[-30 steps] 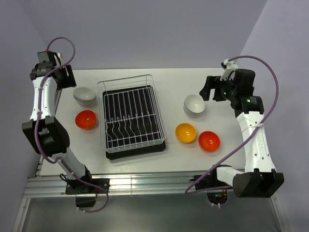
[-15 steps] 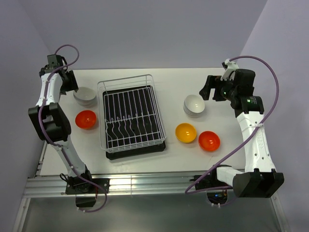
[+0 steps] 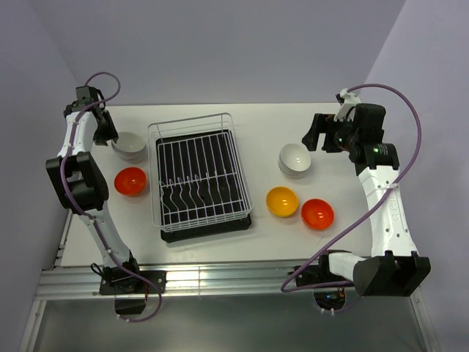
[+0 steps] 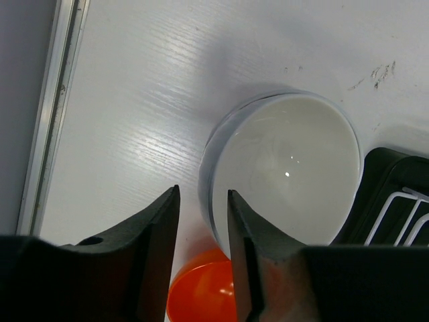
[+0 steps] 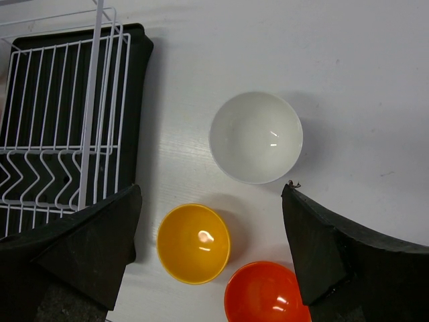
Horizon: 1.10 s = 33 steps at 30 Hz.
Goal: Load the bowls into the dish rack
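Left of the dish rack (image 3: 196, 176), left gripper (image 4: 203, 196) hovers over white bowl (image 4: 288, 174).

white table (image 3: 264, 125), plain lilac walls (image 3: 242, 51), aluminium rail (image 3: 220, 282) along near edge

A white bowl (image 4: 288, 174) sits upright on the pale tabletop (image 4: 167, 80), its glossy inside catching a small point of light. The two dark jaws reach up from the bottom edge, a narrow way apart, and stand astride the bowl's left rim: one over the tabletop outside the bowl, the other over its inside. A strip of tabletop shows between the outer jaw and the bowl's wall. Below the gap lies part of a red-orange bowl (image 4: 201, 288), just beside the white one. At the right edge is a corner of the black drip tray (image 4: 385, 181) with the dish rack (image 4: 402, 208) wires on it. A metal rail (image 4: 57, 100) borders the tabletop on the left.
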Tool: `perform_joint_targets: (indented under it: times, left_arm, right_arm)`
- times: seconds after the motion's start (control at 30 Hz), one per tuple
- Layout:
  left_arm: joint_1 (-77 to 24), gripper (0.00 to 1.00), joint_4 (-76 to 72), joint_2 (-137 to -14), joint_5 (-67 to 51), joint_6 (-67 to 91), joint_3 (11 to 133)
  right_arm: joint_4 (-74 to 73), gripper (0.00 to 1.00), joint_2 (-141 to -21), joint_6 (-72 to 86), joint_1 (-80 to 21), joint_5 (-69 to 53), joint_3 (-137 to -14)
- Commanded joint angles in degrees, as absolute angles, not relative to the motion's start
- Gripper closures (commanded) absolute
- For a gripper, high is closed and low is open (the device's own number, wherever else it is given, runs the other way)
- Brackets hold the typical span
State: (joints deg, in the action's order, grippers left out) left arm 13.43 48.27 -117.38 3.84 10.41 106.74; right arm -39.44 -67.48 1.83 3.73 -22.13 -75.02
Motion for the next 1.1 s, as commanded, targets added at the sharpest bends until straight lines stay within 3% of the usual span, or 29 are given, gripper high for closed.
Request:
perform_joint_targets:
  times: [0.0,0.4,0.7,0.83,1.07]
  left_arm:
    - [13.54,0.61,47.02,-118.73,3.6,12.57,108.19]
    - [13.54,0.66,49.83,-122.25,4.83,14.15,111.97]
    - [13.62,0.84,52.46,-122.52,3.69,15.12,114.87]
    - [13.62,1.0,55.18,-123.4,2.99,15.73,118.2]
    - [13.62,1.0,56.51,-119.02,0.53,15.12,121.11]
  right_arm:
    - [-38.41,0.08,-67.76,1.67,3.34,-21.71,-77.87]
    - [-38.23,0.08,-68.38,0.7,3.34,-21.36,-77.87]
    - [-37.79,0.08,-68.82,0.62,3.34,-21.27,-77.52]
    - [-38.14,0.08,-69.43,0.62,3.34,-21.09,-78.66]
    - [-38.58,0.08,-70.49,-0.53,3.34,-22.58,-81.12]
